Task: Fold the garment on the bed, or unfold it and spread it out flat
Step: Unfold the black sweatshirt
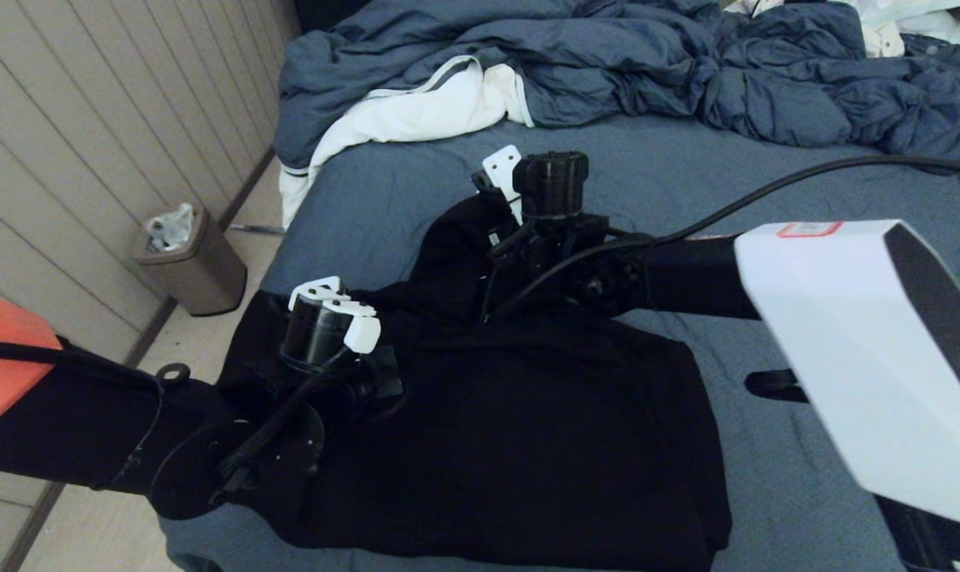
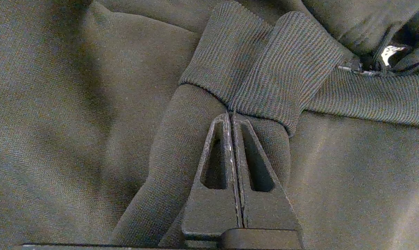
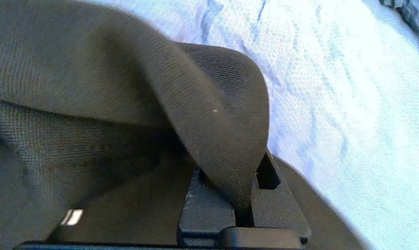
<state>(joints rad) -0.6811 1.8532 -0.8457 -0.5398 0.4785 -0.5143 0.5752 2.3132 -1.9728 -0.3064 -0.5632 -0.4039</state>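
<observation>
Both grippers are working on the black hoodie [image 1: 528,429], which is lying bunched and partly folded on the near part of the bed [image 1: 671,175], close to its left edge. Right gripper [image 3: 246,194] is pinching a thick fold of the hoodie's fabric between its closed fingers; in the right wrist view that fold is arching up over the fingertips, with the pale sheet showing beyond it. In the head view this gripper is sitting at the far end of the hoodie, where the cloth is narrowing to a peak. Left gripper [image 2: 232,118] is resting at the hoodie's left side, its two fingers pressed together with their tips against the fabric just beside a ribbed cuff [image 2: 261,59]; whether any cloth is caught between them cannot be told. A ribbed hem band [image 2: 369,97] is running off beside the cuff, and a small metal zipper pull [image 2: 388,53] is glinting near it.

Farther up the bed, a rumpled blue-grey duvet [image 1: 647,71] is heaped across the far side, with a white cloth [image 1: 424,107] spilling over the left edge. On the floor by the panelled wall [image 1: 90,159], a small waste bin [image 1: 190,262] is standing.
</observation>
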